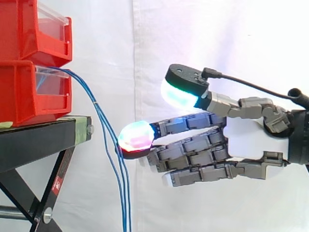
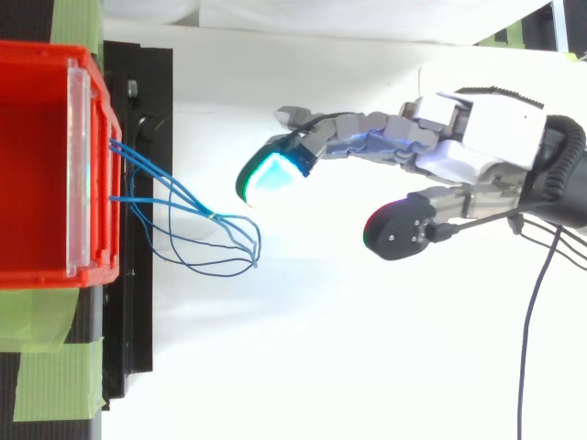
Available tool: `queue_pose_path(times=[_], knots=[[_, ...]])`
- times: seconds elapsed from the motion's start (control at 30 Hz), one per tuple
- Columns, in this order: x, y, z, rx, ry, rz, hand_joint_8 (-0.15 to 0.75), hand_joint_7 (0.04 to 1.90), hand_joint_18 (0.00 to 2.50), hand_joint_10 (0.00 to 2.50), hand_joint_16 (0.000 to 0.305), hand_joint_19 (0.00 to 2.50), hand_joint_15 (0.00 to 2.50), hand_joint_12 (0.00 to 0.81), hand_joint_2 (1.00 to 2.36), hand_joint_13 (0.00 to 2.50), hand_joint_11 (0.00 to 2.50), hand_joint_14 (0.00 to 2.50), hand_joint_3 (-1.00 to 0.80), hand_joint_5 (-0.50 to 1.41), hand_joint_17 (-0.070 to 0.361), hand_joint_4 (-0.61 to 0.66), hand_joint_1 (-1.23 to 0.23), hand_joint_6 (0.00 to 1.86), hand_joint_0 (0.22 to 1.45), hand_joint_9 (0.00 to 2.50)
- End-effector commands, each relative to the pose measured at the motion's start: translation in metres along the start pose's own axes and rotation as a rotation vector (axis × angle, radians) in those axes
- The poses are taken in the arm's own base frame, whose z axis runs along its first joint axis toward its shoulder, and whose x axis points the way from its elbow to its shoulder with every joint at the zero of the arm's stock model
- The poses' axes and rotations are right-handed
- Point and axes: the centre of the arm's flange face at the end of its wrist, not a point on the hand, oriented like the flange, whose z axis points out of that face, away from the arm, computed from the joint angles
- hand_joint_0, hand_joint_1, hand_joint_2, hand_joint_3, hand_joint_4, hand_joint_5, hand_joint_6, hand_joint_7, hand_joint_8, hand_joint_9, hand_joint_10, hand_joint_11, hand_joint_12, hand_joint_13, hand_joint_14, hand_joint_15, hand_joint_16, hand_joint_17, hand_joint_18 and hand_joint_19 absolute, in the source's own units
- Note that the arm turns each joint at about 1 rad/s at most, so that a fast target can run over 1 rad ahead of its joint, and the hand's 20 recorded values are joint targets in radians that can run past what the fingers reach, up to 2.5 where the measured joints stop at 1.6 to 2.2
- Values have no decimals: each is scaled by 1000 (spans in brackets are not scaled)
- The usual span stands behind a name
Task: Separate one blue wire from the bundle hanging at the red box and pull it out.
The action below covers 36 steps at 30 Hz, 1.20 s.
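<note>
A bundle of thin blue wires (image 1: 125,203) comes out of the lower red box (image 1: 19,92) and hangs down past the edge of the black stand (image 1: 38,140). In the top view the wires (image 2: 211,216) fan out in loops from the box's clear front (image 2: 81,165). My hand (image 1: 246,137) reaches in from the right and is open, fingers stretched toward the wires and thumb held apart above them. One glowing fingertip (image 1: 136,137) sits right beside the hanging strands. From above, that fingertip (image 2: 271,174) stands a little clear of the loops. Nothing is held.
A second red box (image 1: 34,29) is stacked on the lower one. Green tape (image 2: 46,367) marks the stand near the box. A white curtain hangs behind, and there is free room to the right of the wires.
</note>
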Motion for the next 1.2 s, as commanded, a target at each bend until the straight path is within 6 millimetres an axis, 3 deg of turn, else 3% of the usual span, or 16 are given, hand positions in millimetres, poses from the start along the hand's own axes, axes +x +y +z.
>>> queue_pose_path(times=[0.0,0.37,0.5,0.73,0.83,1.17], knots=[[0,1,3,-4,-3,-43,183,679,0,0,56,333,118,328,1000,0,0,3,-500,-252,125,273,-519,501,518,0],[2,4,12,-49,-41,-174,200,758,0,0,56,324,122,331,1000,0,0,4,-500,-234,125,303,-517,502,521,0],[13,-17,25,-54,-30,-182,205,818,0,0,55,322,114,330,1000,0,0,4,-500,-223,125,316,-517,503,525,0],[30,-12,50,-129,3,-202,217,842,0,0,55,345,135,334,1000,0,0,4,-500,-217,124,326,-522,502,529,0],[34,-22,60,-126,14,-220,225,927,0,0,54,341,131,335,1000,0,0,4,-500,-202,122,353,-521,503,536,0],[37,-16,73,-152,27,-200,235,1048,0,0,54,359,141,337,1000,0,0,4,-500,-186,121,360,-520,503,539,0]])
